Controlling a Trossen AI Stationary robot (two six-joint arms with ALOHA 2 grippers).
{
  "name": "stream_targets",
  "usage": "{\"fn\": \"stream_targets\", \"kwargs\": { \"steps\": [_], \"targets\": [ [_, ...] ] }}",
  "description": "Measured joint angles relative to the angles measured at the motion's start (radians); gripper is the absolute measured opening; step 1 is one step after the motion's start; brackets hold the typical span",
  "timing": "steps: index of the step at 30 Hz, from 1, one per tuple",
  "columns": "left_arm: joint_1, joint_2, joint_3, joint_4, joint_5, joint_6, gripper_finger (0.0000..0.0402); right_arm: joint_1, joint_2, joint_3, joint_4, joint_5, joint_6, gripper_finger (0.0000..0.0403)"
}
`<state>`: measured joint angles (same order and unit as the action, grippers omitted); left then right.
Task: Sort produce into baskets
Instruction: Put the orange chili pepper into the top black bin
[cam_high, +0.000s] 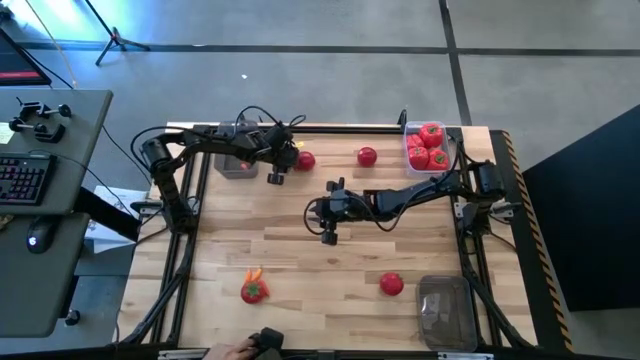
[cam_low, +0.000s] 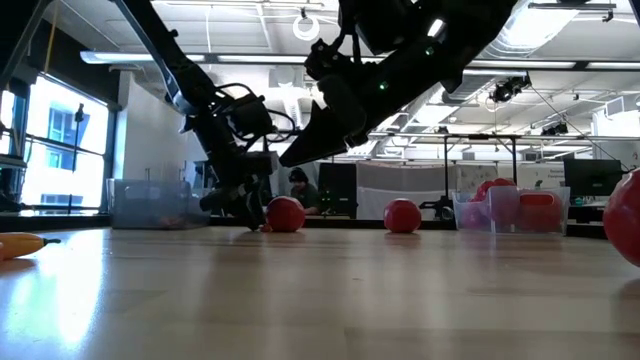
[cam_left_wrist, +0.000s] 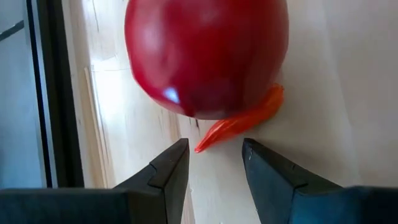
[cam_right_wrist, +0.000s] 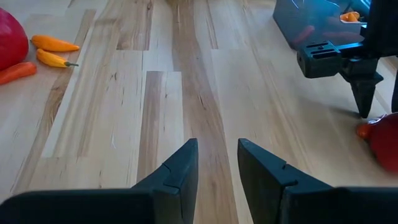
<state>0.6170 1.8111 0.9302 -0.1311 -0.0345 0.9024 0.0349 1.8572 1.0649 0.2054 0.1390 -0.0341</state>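
A: Carrot piece first — the thin orange carrot-like sliver (cam_left_wrist: 242, 121) lies on the pale wooden worktop (cam_high: 300, 250), touching the round glossy red tomato (cam_left_wrist: 205, 53) at the far left. Which way from the left tool (cam_left_wrist: 214, 165)?

B: Straight ahead of it, its tip just beyond the parted, empty fingers, its long axis slanting across the gap.

A: The right tool (cam_right_wrist: 217, 165)?

B: Mid-worktop, well apart from it, fingers slightly apart, holding nothing. Left is nearer.

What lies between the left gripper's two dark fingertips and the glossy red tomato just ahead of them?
A thin orange carrot-like piece, lying against the glossy red tomato, with its tip pointing toward the open left gripper; the left wrist view shows it.
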Motion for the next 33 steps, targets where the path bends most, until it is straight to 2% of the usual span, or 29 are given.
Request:
{"fn": "stream_targets", "kwargs": {
  "steps": [6,24,29,33],
  "targets": [
    [0.000,0.000,0.000,-0.008,0.026,0.000,0.0128,0.000,0.000,0.000,0.000,-0.016,0.000,0.0101],
    [-0.005,0.000,0.000,-0.063,0.053,-0.008,0.0014,0.000,0.000,0.000,0.000,-0.039,0.000,0.0101],
    [-0.010,-0.001,0.001,-0.086,0.049,-0.213,0.0002,0.000,0.000,0.000,0.000,-0.043,0.000,0.0101],
    [-0.011,-0.010,0.002,-0.129,0.047,-0.356,0.0016,0.000,0.000,0.000,0.000,-0.042,0.000,0.0101]
  ]
}}
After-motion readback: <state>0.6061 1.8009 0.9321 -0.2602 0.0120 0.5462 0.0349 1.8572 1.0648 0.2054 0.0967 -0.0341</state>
